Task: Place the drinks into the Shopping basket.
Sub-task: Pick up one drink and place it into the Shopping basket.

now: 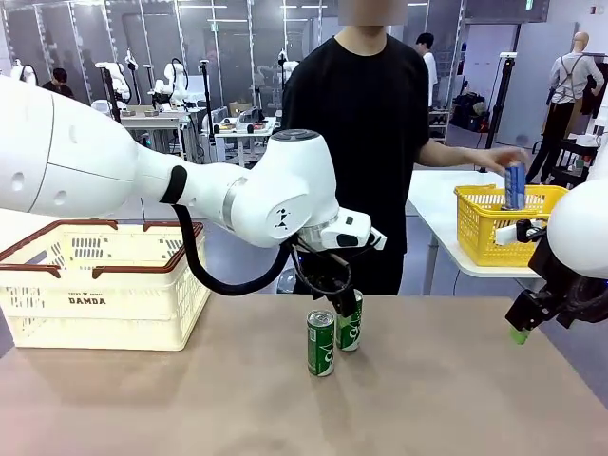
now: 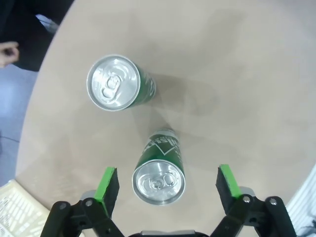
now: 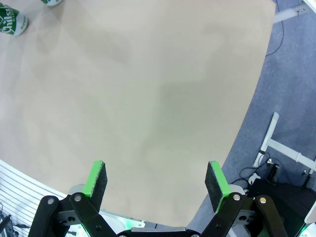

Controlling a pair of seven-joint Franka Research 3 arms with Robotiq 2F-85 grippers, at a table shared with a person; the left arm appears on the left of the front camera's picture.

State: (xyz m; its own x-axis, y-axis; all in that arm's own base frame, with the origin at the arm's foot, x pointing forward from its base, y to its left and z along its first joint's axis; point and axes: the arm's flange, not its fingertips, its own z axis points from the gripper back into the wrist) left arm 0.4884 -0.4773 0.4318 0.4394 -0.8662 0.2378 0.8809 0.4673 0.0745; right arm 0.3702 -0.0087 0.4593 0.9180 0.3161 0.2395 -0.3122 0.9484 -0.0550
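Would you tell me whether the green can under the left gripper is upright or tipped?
Upright: the green can stands on its base, silver top facing the open left gripper above it.

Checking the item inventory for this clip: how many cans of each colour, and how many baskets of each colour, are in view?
Green cans: 2
Blue can: 1
Cream basket: 1
Yellow basket: 1
Total: 5

Green cans (image 1: 321,342) upright, blue can (image 1: 515,185) far-right, basket (image 1: 142,302) left
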